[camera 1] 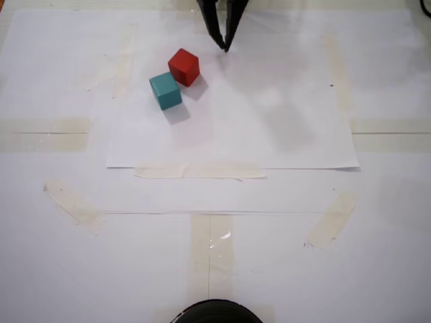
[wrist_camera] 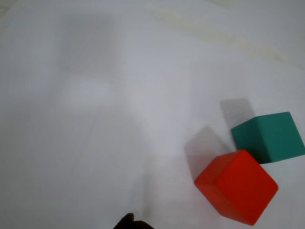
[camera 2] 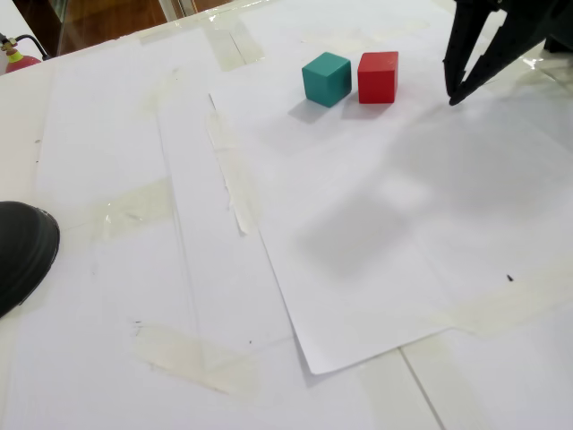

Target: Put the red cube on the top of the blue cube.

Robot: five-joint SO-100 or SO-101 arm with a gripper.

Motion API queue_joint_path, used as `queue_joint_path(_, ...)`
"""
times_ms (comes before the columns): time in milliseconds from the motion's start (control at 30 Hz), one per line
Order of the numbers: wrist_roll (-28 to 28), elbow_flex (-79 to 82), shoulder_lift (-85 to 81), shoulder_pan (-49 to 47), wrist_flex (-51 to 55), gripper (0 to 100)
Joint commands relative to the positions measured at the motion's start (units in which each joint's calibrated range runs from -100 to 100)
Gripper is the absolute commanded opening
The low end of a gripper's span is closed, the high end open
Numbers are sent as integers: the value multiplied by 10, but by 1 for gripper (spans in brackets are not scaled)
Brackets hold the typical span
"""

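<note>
The red cube (camera 1: 184, 66) rests on the white paper sheet (camera 1: 269, 128), right beside the blue (teal) cube (camera 1: 165, 90); their corners look to be touching. Both also show in another fixed view, red (camera 2: 378, 76) and teal (camera 2: 326, 78), and in the wrist view, red (wrist_camera: 237, 186) and teal (wrist_camera: 269, 136). My gripper (camera 1: 224, 47) hangs just right of the red cube in a fixed view, a little above the paper, with its black fingertips together and holding nothing. It also shows in another fixed view (camera 2: 452, 97). Only a dark tip (wrist_camera: 131, 222) enters the wrist view.
Strips of masking tape (camera 1: 200, 171) hold white paper to the table. A dark round object (camera 1: 215, 311) sits at the near edge, also seen at the left of another fixed view (camera 2: 22, 251). A small red item (camera 2: 20, 59) lies at the far left corner.
</note>
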Motion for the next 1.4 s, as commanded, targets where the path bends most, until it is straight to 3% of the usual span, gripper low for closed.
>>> queue_joint_path(0, 2, 8, -6, 0, 4, 0)
queue_joint_path(633, -13, 8, -6, 3, 1, 0)
queue_joint_path(967, -49, -8, -6, -17, -1, 0)
queue_joint_path(1367, -68, -253, 112, 46, 166, 0)
